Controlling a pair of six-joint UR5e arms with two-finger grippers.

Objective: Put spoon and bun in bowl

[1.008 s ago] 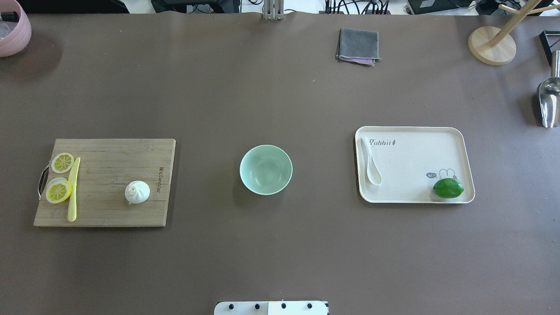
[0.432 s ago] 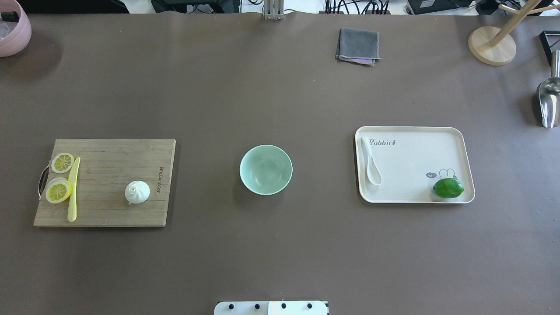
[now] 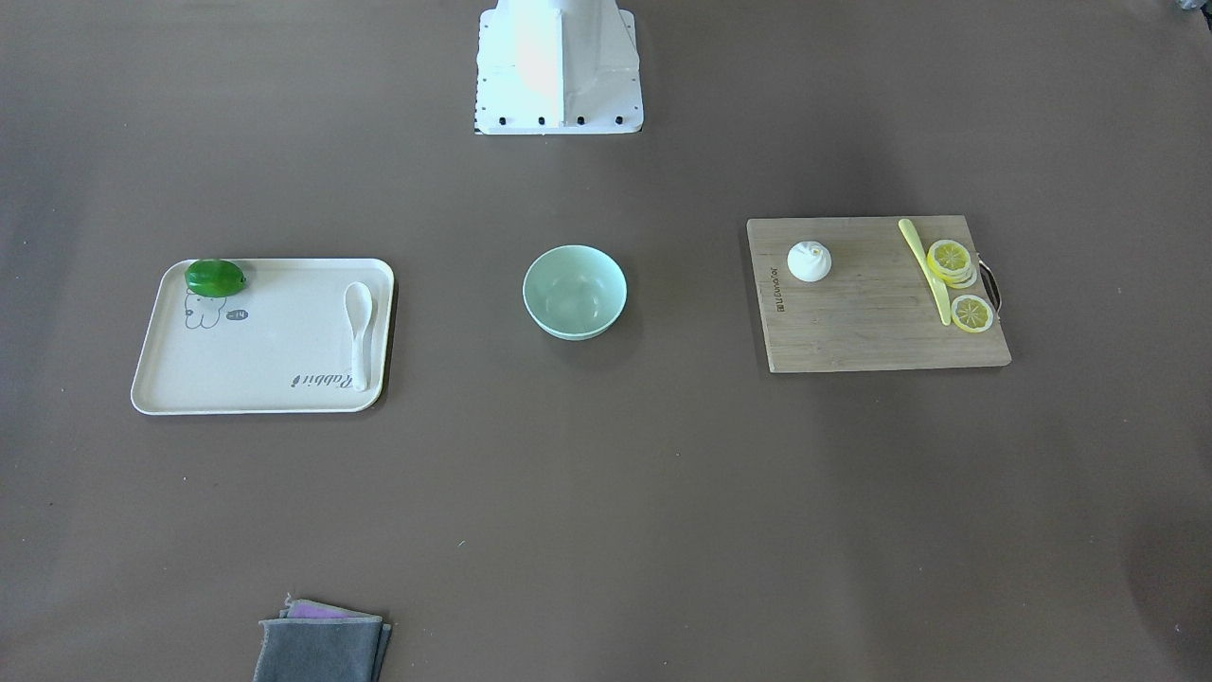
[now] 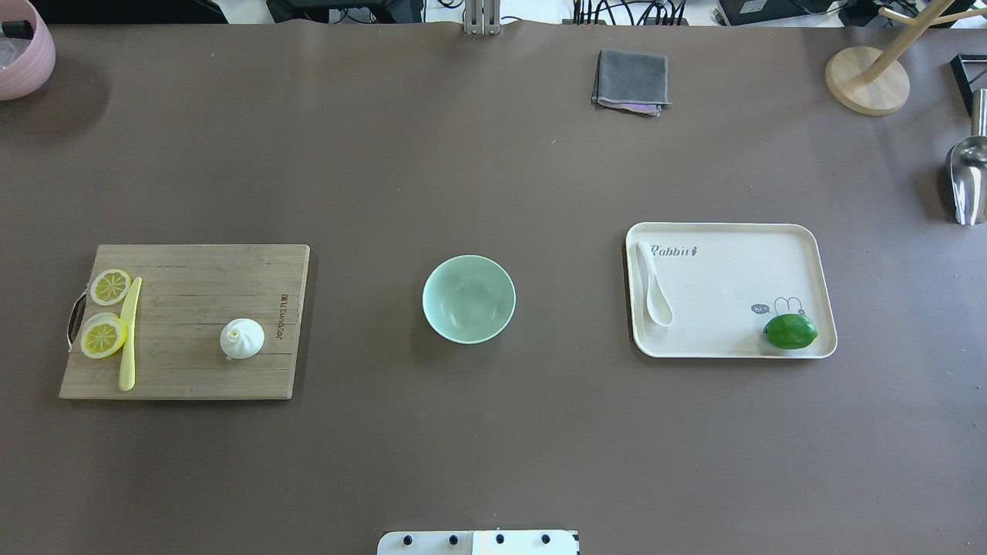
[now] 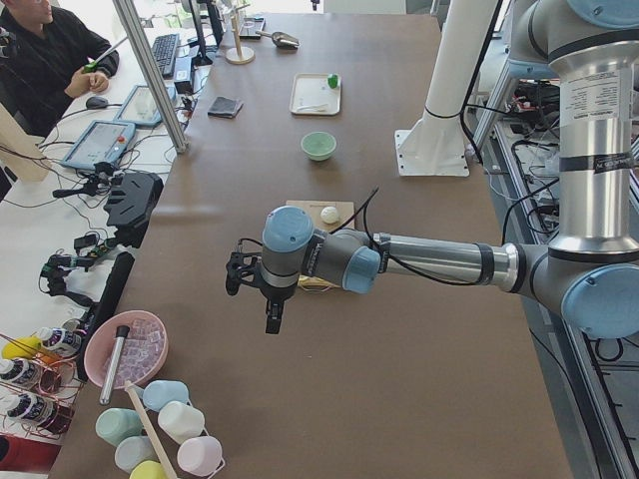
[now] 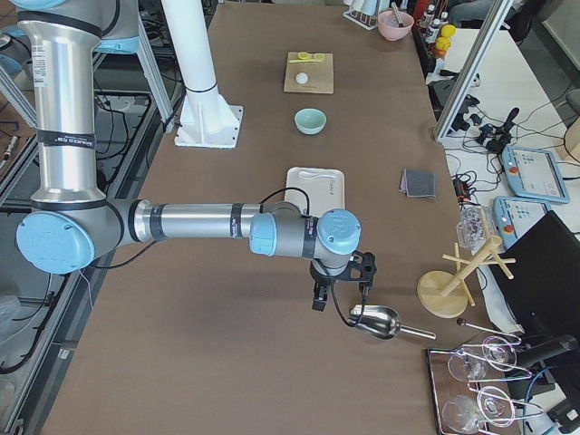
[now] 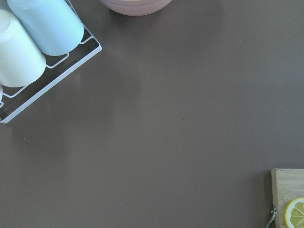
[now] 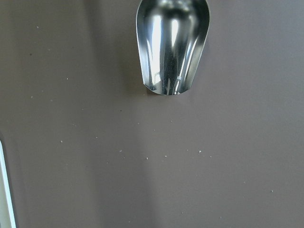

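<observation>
The pale mint-green bowl (image 4: 469,299) stands empty at the table's middle. The white spoon (image 4: 654,289) lies along the left edge of a cream tray (image 4: 732,270) to the bowl's right. The white pleated bun (image 4: 242,338) sits on a wooden cutting board (image 4: 193,308) to the bowl's left. My left gripper (image 5: 252,299) shows only in the exterior left view, beyond the board, far from the bun. My right gripper (image 6: 340,294) shows only in the exterior right view, above a metal scoop (image 6: 373,322), past the tray. Both are open.
A green lime (image 4: 790,331) lies on the tray. Lemon slices (image 4: 104,337) and a pale-yellow knife (image 4: 129,331) lie on the board. A grey cloth (image 4: 631,81), a wooden stand (image 4: 867,80), a pink bowl (image 4: 23,50) and a mug rack (image 7: 33,42) sit at the edges.
</observation>
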